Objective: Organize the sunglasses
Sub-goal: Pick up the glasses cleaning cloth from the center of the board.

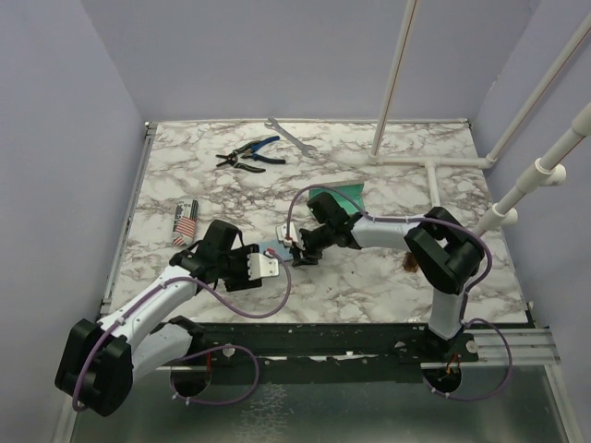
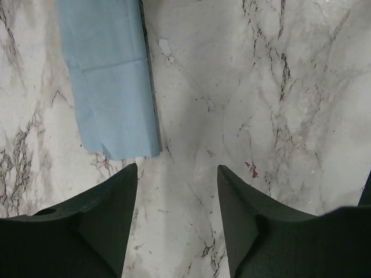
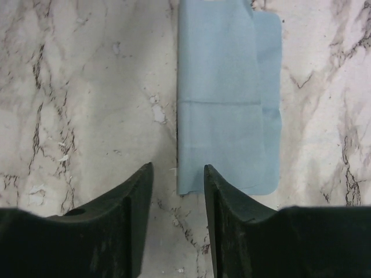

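A folded light blue cloth [image 1: 277, 244] lies flat on the marble table [image 1: 369, 277] between my two grippers. My left gripper [image 2: 177, 171] is open over bare marble, with the cloth [image 2: 110, 75] ahead and to its left. My right gripper [image 3: 178, 174] is also open, and the near corner of the cloth [image 3: 226, 98] lies just ahead of its fingertips. In the top view the left gripper [image 1: 268, 263] and right gripper [image 1: 294, 249] face each other closely. A small amber-brown bit, apparently the sunglasses [image 1: 407, 263], peeks out behind the right arm's elbow, mostly hidden.
Blue-handled pliers [image 1: 249, 152] and a wrench [image 1: 291, 136] lie at the back of the table. A flag-patterned item [image 1: 185, 221] sits at the left. A teal object [image 1: 349, 196] lies behind the right arm. White pipes [image 1: 434, 171] stand at the back right.
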Controlling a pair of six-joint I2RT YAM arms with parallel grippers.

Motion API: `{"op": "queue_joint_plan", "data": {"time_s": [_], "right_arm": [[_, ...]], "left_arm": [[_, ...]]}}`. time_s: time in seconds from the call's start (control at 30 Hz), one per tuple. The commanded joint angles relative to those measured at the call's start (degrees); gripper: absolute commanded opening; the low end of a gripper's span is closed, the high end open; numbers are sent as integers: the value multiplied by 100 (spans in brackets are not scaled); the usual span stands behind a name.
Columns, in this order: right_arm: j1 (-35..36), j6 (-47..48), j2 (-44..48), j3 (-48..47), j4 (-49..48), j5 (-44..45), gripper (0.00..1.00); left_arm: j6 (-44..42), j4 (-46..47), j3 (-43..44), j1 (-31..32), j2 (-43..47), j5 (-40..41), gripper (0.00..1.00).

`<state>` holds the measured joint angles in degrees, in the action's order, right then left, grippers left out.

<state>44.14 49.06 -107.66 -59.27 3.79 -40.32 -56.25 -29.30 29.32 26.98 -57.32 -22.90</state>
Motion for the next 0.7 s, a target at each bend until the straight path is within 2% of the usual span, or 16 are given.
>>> {"op": "queue_joint_plan", "data": {"time_s": [0.0,0.27,0.47,0.67], "right_arm": [[-16,-149,-245,-224,-228,89,39],[-19,-320,-286,-182,61,293,21],[-16,-592,-274,-350,496,173,1],[-18,-941,-281,-469,799,-18,1]], "left_arm": [[-180,-14,-75,-61,-56,-190,57],[-115,83,-30,-70,-196,-98,53],[-5,359,139,-62,-645,-96,53],[-172,799,149,-62,-960,62,57]]}}
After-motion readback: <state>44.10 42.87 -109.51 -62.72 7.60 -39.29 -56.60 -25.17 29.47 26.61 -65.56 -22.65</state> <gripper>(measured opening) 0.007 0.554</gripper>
